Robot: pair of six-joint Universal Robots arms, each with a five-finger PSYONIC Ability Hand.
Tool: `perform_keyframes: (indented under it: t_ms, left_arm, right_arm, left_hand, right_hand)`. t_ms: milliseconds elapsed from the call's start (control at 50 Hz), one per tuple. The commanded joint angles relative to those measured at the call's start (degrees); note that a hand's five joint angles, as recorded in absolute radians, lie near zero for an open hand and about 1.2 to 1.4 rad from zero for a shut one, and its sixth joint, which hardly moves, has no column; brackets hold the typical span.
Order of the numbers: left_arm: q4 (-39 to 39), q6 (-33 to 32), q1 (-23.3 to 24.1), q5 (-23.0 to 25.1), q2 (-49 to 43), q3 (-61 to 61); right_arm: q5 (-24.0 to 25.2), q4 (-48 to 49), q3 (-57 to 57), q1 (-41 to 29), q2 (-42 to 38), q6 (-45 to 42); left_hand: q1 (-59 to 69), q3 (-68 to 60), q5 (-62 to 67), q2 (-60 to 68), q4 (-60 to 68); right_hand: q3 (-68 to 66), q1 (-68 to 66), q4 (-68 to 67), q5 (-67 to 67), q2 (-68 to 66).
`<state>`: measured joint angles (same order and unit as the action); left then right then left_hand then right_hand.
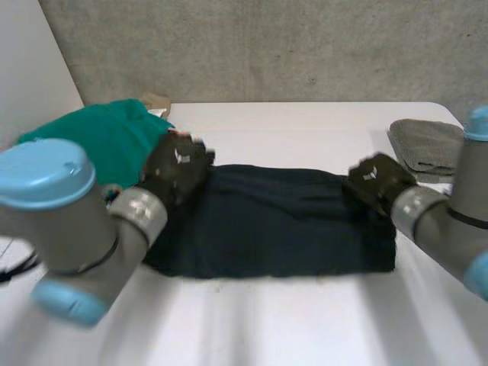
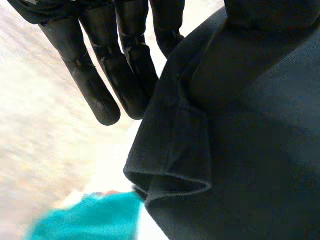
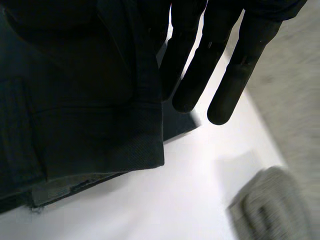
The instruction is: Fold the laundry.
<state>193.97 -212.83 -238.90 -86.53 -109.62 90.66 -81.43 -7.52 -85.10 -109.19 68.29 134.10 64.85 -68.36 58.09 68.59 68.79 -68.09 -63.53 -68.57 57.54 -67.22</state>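
Nearest to us, we are looking at a bare stretch of the white table [image 1: 267, 328], with our left arm [image 1: 69, 229] crossing it on one side and our right arm [image 1: 450, 229] on the other. Just beyond, the dark garment [image 1: 274, 221] is hanging between our hands above the middle of the table as a wide folded band. We are gripping it at its two far corners. Our left hand [image 1: 177, 166] is sitting on the far left corner. In the left wrist view its straight fingers [image 2: 125, 80] are running along one side of the hem while the thumb is bearing on the cloth's other side, pinching the corner. Our right hand [image 1: 377, 181] is doing the same at the far right corner, its straight fingers [image 3: 200, 80] against the edge opposite the thumb. Farther back, a green cloth [image 1: 107, 137] is lying bunched just beside the left hand. A grey towel [image 1: 427, 145] is resting folded near the table's right edge, apart from the garment.
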Motion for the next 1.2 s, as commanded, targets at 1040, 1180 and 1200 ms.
perform_keyframes:
  t_ms: [1040,1180,1200]
  left_arm:
    - [9.8,7.5,-2.9,0.1,-12.4,-8.0]
    - [9.8,7.5,-2.7,0.3,-9.7,-6.8]
    - [9.8,7.5,-2.7,0.4,-9.4,-6.5]
  right_arm:
    - [-3.1,12.8,3.7,2.9,-14.3,20.6]
    - [-2.4,13.7,-0.9,8.8,-7.7,16.8]
    - [-1.5,13.7,-2.0,10.5,-6.6,15.0]
  left_hand:
    - [-54.8,58.4,-58.1,-58.6,-58.8]
    - [-54.8,58.4,-58.1,-58.6,-58.8]
    - [-54.8,58.4,-58.1,-58.6,-58.8]
  right_hand:
    - [-11.9,-16.5,-11.4,12.5,-12.8]
    - [-11.9,-16.5,-11.4,12.5,-12.8]
    - [-11.9,-16.5,-11.4,12.5,-12.8]
